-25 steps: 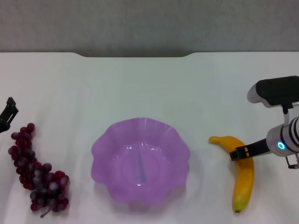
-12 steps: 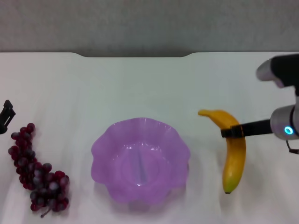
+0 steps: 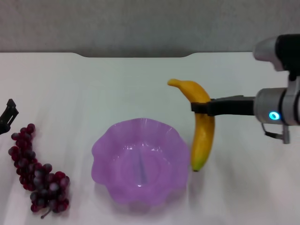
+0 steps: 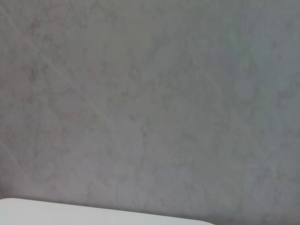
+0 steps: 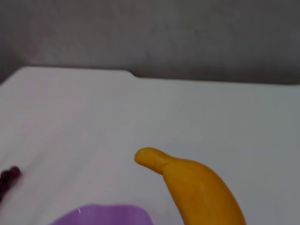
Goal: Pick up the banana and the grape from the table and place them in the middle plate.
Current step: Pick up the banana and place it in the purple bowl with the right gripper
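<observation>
Since the earlier frames, the banana [image 3: 202, 126] has travelled leftward and farther up from the table's right side, and now hangs just beside the right rim of the middle plate [image 3: 140, 161], its greenish tip lowest and near that rim. Left to right in the head view: the left gripper [image 3: 6, 116] sits parked at the table's left edge, its jaw state impossible to tell; the grape [image 3: 37, 173] lies on the table [image 3: 117, 89] directly below it in the view, well left of the plate; the plate stands at centre; the right gripper [image 3: 200, 107] has its dark jaws clamped across the banana's upper part, its arm extending in from the right.
</observation>
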Controlling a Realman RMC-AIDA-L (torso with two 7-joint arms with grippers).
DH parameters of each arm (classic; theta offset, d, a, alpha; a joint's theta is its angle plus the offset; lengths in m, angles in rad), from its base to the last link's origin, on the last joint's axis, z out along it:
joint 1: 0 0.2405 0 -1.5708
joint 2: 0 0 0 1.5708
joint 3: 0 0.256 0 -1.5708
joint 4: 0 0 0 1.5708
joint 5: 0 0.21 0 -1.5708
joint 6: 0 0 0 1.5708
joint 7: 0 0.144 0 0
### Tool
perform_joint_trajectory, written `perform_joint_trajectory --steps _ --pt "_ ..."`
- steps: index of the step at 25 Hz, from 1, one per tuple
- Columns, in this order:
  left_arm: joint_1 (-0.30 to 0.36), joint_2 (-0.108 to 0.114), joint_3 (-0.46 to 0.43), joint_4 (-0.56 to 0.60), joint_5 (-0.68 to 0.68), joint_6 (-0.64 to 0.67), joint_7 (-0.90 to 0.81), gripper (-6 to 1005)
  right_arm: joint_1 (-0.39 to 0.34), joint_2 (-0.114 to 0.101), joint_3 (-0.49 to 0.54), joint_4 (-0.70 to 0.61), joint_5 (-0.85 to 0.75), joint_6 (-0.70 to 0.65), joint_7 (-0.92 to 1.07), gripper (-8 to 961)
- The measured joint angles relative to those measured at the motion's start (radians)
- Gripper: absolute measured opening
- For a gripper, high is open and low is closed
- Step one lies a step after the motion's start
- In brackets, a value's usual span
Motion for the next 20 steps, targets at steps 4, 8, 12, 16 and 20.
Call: perform_joint_trajectory --steps 4,8,12,16,20 --pt "-0.001 -0.001 0.001 0.0 0.0 0.0 -0.005 874 0.022 0.0 -0.084 -0.086 0.097 -0.108 -0.062 525" --pt "-0.004 -0.001 0.001 -0.001 0.0 0.0 -0.005 874 0.097 0.0 -0.153 -0.207 0.206 -0.129 -0.13 525" --pt "-0.012 -0.001 0.002 -0.006 0.001 0.0 -0.004 874 0.174 0.002 -0.214 -0.297 0.275 -0.147 -0.162 526" --pt "-0.013 -0.002 0.003 -0.006 0.002 0.0 -0.004 874 0.21 0.005 -0.263 -0.319 0.293 -0.168 -0.165 527" --pt "-0.013 -0.002 0.003 -0.007 0.002 0.0 -0.004 874 0.214 0.007 -0.271 -0.32 0.305 -0.188 -0.175 527"
